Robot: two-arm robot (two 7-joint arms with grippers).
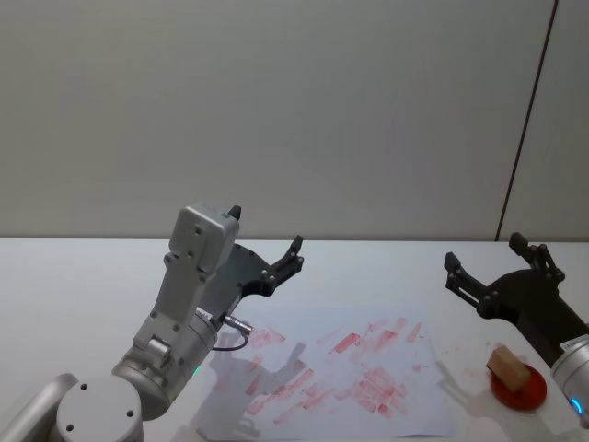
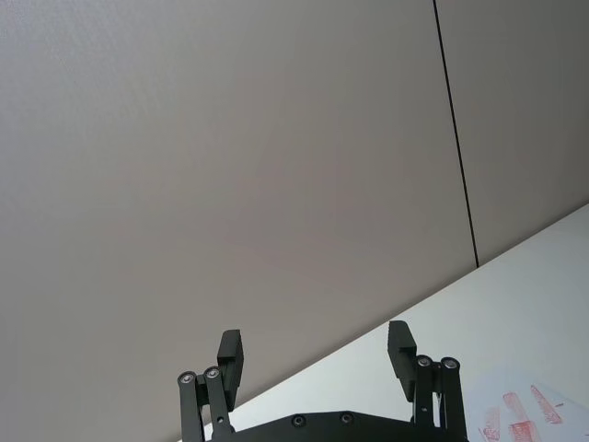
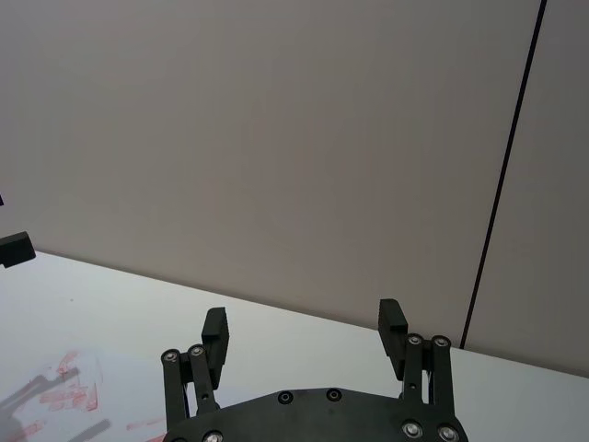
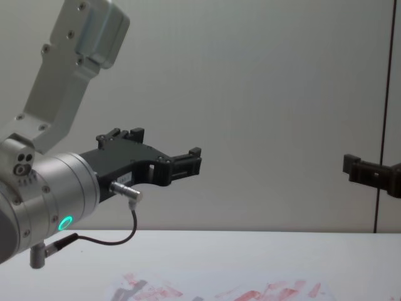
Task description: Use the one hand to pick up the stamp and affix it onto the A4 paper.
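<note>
- right gripper (image 1: 484, 250) — jaws spread wide, nothing between them, raised off the table (image 1: 74, 276), tips aimed at the far wall (image 1: 276, 92)
- stamp (image 1: 506, 366) sits on a red pad (image 1: 534, 391) at near right, just right of the A4 paper (image 1: 340, 368)
- stamp lies below & nearer than the right gripper's tips, so the pick prob. needs the wrist tipped down + drawn back
- stamp's long axis looks diagonal, far-left to near-right; right gripper is much closer to it than the other
- left gripper (image 1: 266, 229) also spread, empty, raised at left by paper's far-left corner
- head view gives stamp/pad position; chest view gives both grippers' height — well above table
</note>
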